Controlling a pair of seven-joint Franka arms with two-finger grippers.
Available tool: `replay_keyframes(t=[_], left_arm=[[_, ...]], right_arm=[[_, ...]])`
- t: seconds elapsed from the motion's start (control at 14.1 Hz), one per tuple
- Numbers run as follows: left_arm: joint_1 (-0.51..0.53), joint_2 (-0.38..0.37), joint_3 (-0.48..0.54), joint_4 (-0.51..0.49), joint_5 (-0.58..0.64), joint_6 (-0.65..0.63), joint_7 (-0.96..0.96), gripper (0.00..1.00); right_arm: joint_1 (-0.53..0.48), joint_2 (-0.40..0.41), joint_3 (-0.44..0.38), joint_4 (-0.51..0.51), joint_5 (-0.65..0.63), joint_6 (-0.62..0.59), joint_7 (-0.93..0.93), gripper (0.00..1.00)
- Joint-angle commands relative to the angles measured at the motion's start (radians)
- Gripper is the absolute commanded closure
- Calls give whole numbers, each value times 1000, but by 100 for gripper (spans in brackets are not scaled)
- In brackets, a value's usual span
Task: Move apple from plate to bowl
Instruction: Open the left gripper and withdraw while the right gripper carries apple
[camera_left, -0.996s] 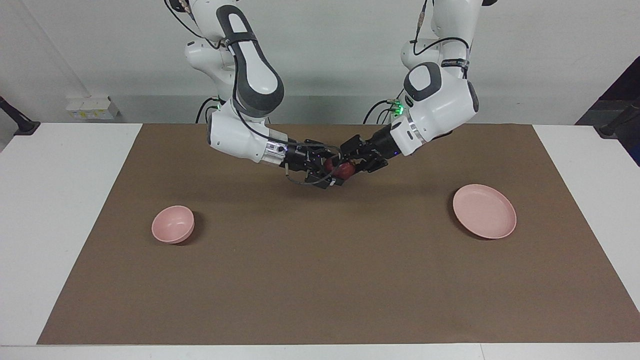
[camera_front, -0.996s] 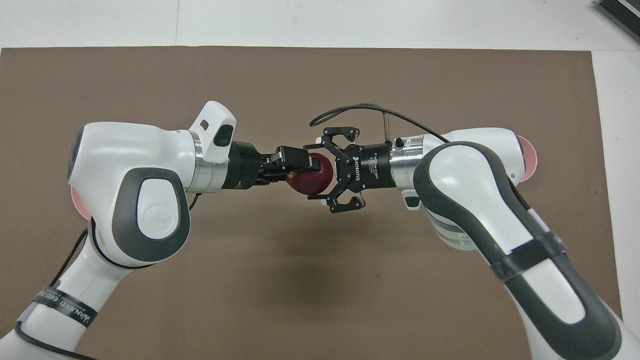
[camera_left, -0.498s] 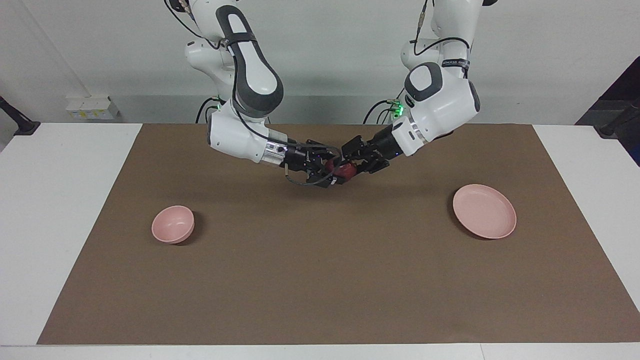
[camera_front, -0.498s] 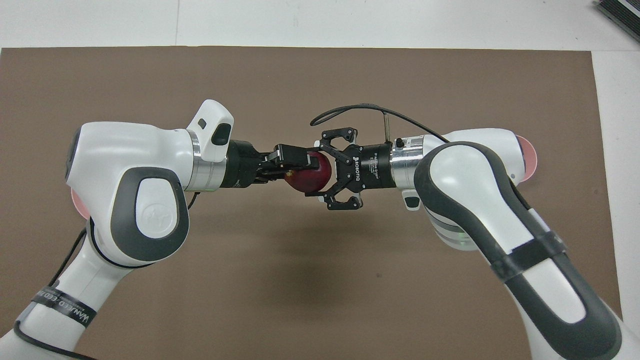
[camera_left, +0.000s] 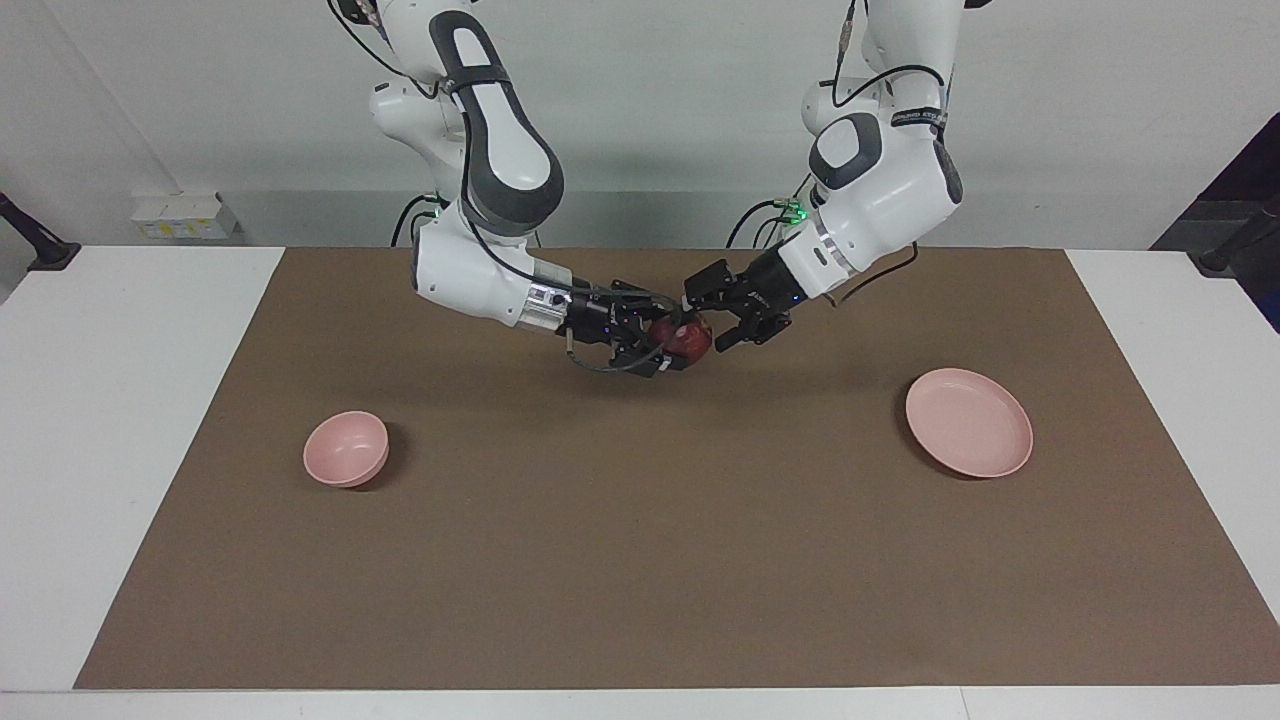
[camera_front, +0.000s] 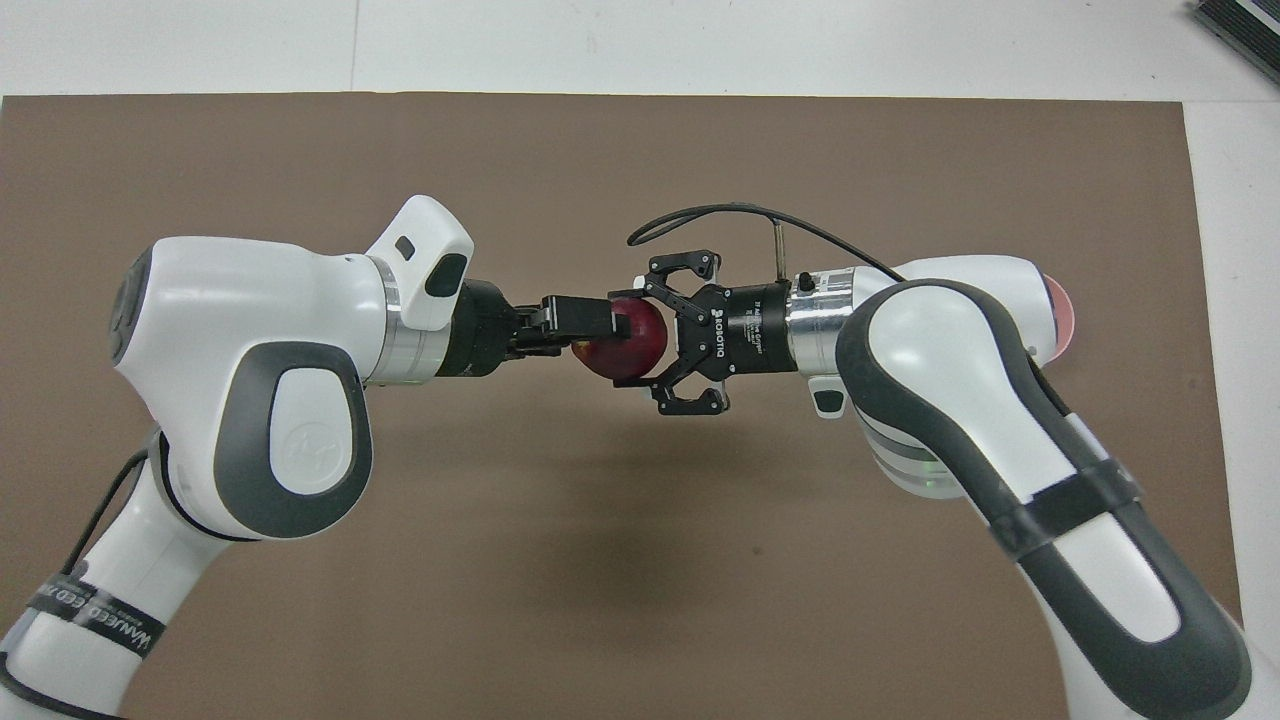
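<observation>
The dark red apple (camera_left: 688, 340) (camera_front: 625, 345) hangs in the air over the middle of the mat, between both grippers. My right gripper (camera_left: 672, 345) (camera_front: 640, 343) is shut on it from the sides. My left gripper (camera_left: 708, 322) (camera_front: 605, 328) is open, its fingers spread above and below the apple's other end. The pale pink plate (camera_left: 968, 422) lies empty toward the left arm's end; the left arm hides it in the overhead view. The pale pink bowl (camera_left: 345, 448) stands empty toward the right arm's end, and only its edge (camera_front: 1060, 315) shows past the right arm.
A brown mat (camera_left: 640, 560) covers most of the white table (camera_left: 120, 420). A dark object (camera_front: 1240, 30) lies at the table's corner farthest from the robots.
The left arm has lifted its wrist and its finger has slid back a little along the apple. The right gripper's fingers have drawn in slightly. The apple has stayed in place.
</observation>
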Motion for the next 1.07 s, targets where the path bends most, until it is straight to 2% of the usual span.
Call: replay_keyframes(t=[0.0,0.21,0.36,0.57,0.71,1.0], left_arm=[[20,-22,15,-9,174,-86,-10,0],[75,-22,14,-9,363,-108,-2,0],[126,-22,14,-11,494,-120,1,0],[190,-21,12,-11,693,-133,9,0],[239,-21,12,-12,739,-133,71,0],[296,-31,15,41,766,-159,122,0]], right_arm=[[-12,-13,6,5,11,6,15,100],[-18,-22,-2,8,-7,-3,15,100],[-30,-39,-3,22,-120,-7,13,100],[-91,-38,-3,71,-292,-108,-13,100],[-118,-38,-3,91,-404,-144,-45,100],[-194,-38,-3,91,-452,-193,-162,100]])
